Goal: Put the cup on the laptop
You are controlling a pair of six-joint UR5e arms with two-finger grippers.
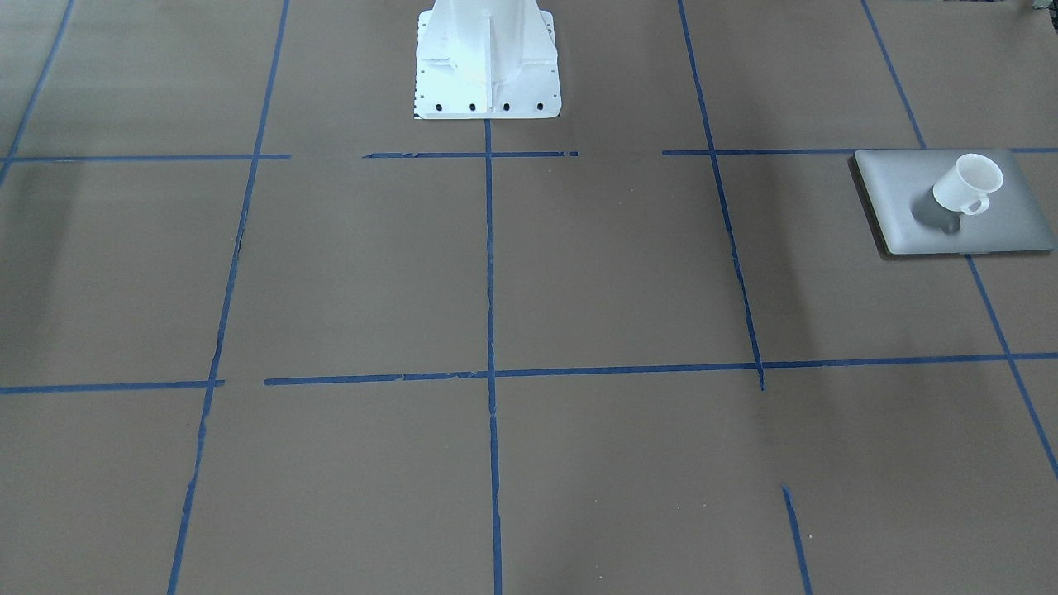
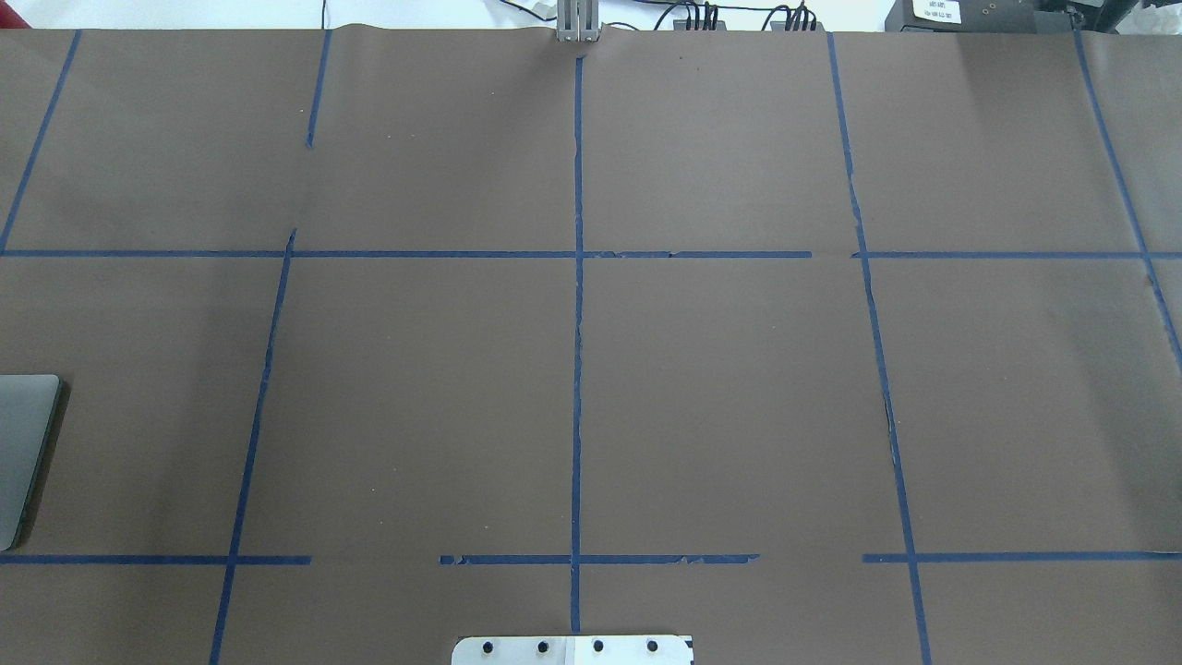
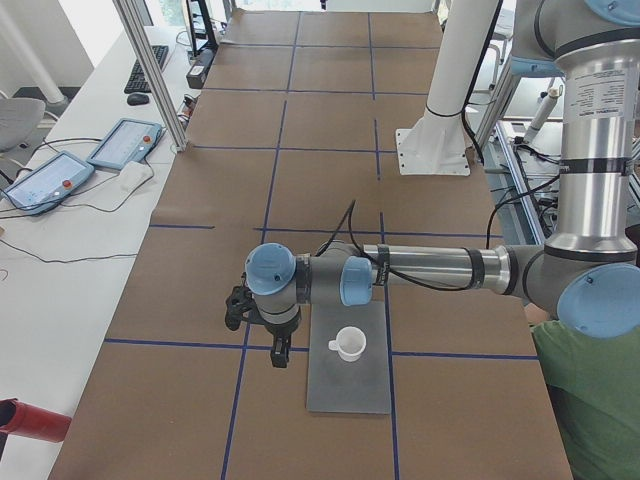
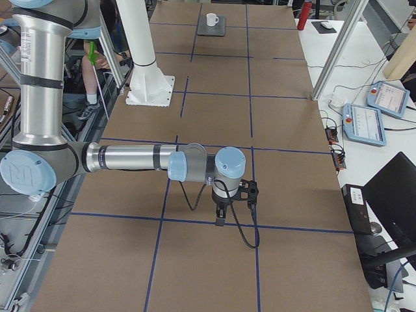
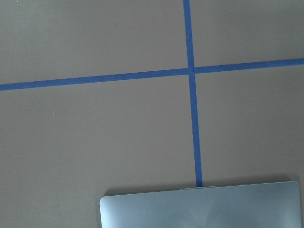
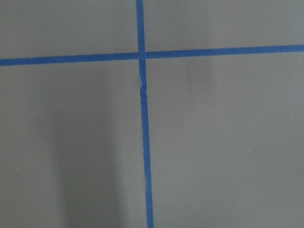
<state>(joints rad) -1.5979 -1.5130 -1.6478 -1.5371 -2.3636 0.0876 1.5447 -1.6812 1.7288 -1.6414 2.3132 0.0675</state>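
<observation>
The small white cup [image 1: 965, 183] stands upright on the closed silver-grey laptop [image 1: 992, 227] at the table's end on my left side. Both also show in the exterior left view, cup [image 3: 349, 344] on laptop [image 3: 350, 390], and far off in the exterior right view [image 4: 212, 19]. My left gripper [image 3: 279, 356] hangs apart from the cup, beside the laptop's edge; I cannot tell whether it is open or shut. The left wrist view shows only a laptop edge [image 5: 204, 206]. My right gripper [image 4: 220, 220] hangs over bare table far from the cup; I cannot tell its state.
The white bolted pedestal [image 1: 488, 58] stands at the robot's side of the table. Blue tape lines grid the brown table cover [image 2: 720, 397]. A person in green [image 3: 590, 400] is near the left arm's base. Teach pendants [image 3: 120, 145] lie on a side table.
</observation>
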